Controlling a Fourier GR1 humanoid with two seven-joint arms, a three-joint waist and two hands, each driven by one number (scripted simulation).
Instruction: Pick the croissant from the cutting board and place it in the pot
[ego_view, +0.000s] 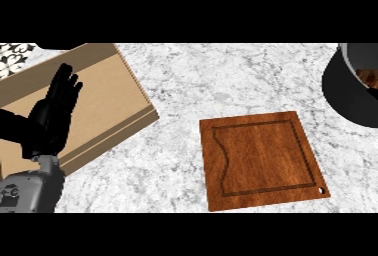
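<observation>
The wooden cutting board (262, 160) lies on the counter at lower centre right, and nothing sits on it. A dark pot (344, 97) is cut off by the right edge at the upper right. Inside its rim shows a small brown patch, which looks like the croissant (368, 76); most of it is out of frame. My left hand (52, 112) is at the far left, open with fingers straight up, resting over a tan box. It is far from both the board and the pot. My right hand does not show.
A large tan box (111, 95) lies tilted at the upper left, partly under my left hand. A black-and-white patterned surface (18, 54) shows in the top left corner. White marble counter (221, 80) runs between the box, the board and the pot.
</observation>
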